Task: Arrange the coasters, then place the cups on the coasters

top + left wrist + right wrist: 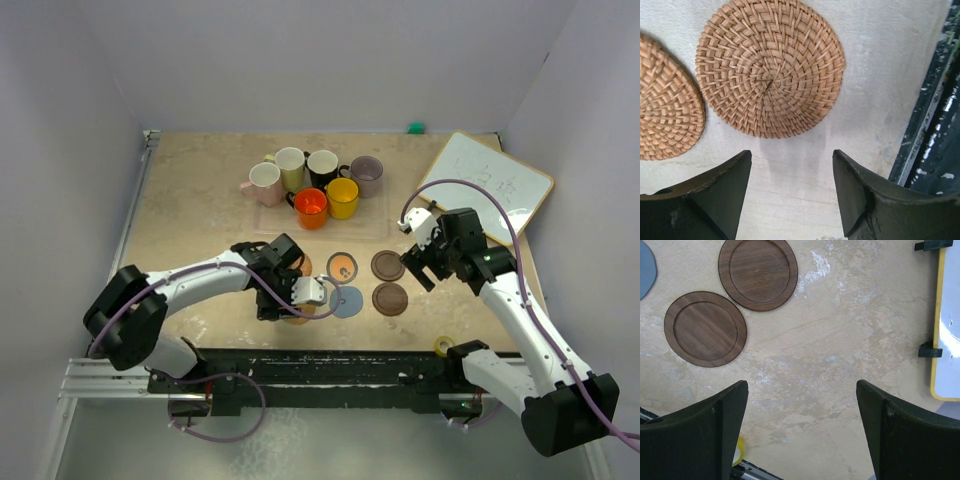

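Note:
Several cups stand bunched at the back: pink [265, 183], pale yellow-green [290, 168], black [323, 168], mauve-grey [366, 175], red-orange [311, 208] and yellow [342, 197]. The coasters lie nearer the front: grey-rimmed one with orange centre [342, 266], blue-grey [347, 302], two dark brown [758, 272] [705, 328], and two woven orange-brown [770, 67] [665, 100]. My left gripper [792, 170] hovers open and empty just short of the woven pair, hiding most of them from above. My right gripper [802, 405] is open over bare table, right of the dark brown coasters.
A whiteboard [485, 185] lies tilted at the back right, its yellow edge [939, 340] close to my right gripper. A small yellow tape roll [443, 346] sits by the front rail [330, 362]. A green object [415, 127] rests against the back wall.

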### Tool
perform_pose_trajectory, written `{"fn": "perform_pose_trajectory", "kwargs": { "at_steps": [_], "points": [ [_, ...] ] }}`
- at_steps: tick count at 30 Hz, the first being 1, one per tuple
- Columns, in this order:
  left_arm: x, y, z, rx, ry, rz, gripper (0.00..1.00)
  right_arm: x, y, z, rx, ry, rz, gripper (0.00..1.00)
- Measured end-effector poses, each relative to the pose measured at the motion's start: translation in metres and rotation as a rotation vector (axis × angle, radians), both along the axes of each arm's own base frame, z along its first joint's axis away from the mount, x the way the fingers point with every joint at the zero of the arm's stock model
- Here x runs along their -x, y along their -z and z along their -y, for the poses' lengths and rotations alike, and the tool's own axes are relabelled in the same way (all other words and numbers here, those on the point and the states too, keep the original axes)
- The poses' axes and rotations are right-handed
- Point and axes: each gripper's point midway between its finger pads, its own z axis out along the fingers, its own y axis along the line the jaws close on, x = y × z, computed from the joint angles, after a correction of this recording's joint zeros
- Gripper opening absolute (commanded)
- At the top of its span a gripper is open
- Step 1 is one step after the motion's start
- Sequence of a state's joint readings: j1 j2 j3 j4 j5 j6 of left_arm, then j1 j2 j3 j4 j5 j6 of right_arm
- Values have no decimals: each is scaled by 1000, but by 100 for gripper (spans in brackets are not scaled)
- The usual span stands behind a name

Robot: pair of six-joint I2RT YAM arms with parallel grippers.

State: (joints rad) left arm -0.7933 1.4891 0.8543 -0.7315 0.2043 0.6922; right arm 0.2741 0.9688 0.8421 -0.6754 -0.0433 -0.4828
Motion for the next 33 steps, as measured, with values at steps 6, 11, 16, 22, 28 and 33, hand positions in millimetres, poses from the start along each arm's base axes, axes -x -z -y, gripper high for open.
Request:
{"fn": "perform_pose_trajectory", "kwargs": {
  "at_steps": [6, 11, 16, 22, 28, 33],
  "points": [
    [-2, -22, 7, 58, 35, 32, 64, 0, 1, 0, 2, 1, -6, 91],
    [-9, -34, 25, 128, 79, 54, 65, 0, 3, 0, 1, 3, -13, 91],
    [-20, -42, 49, 206, 106, 64, 65, 0, 3, -1, -9, 17, -16, 91],
    [-46, -57, 73, 286, 38, 146, 66, 1, 3, 0, -19, 46, -19, 91],
    [-84, -73, 73, 323, -126, 251, 67, -5, -3, 0, -19, 55, 8, 91],
    [-135, -100, 48, 375, -343, 319, 67, -25, -34, -7, -47, 43, 77, 91]
  ]
}}
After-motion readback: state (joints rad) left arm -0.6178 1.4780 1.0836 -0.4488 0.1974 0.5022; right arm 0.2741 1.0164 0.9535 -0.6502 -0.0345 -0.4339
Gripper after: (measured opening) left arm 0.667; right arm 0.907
